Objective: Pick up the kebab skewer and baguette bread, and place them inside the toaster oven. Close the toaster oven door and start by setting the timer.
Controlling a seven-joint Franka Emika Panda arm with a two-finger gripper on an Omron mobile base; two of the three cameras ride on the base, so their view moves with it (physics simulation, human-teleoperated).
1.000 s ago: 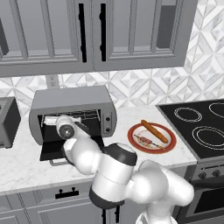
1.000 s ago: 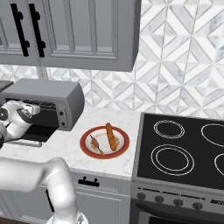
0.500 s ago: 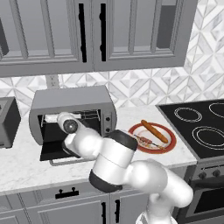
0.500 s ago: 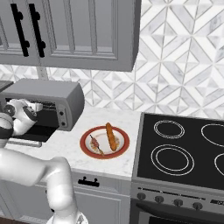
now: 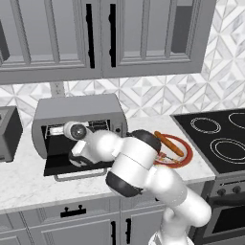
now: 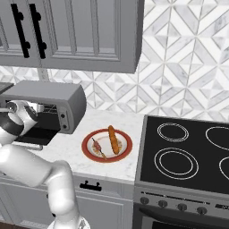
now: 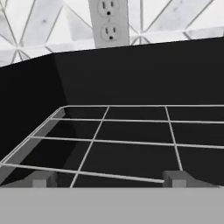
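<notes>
Looking ahead: you are facing into the toaster oven, hand at its mouth.
Gripper: jaws stand wide with nothing between them; in the hand view you see the two tips well apart at the bottom, above the front wire of the rack.
Wire rack: bare, no food on it, dark cavity behind.
Toaster oven door: dropped flat toward you, its grey bar handle at the front edge, under your wrist.
Plate: on the counter between oven and stove, well apart from your hand.
Kebab skewer: lying on the plate, just beside the loaf, not picked up.
Baguette bread: on the same plate, on the stove side of the skewer.
Outlet: on the tiled wall, beyond the oven.
Risk one: you pull back carelessly and the wrist or fingers snag the rack wires or knock the open door.
Risk two: at the plate, the two foods lie so close that closing on the thin skewer may nudge or pinch the bread too.
Risk three: shutting the door now would leave both foods outside.
</notes>
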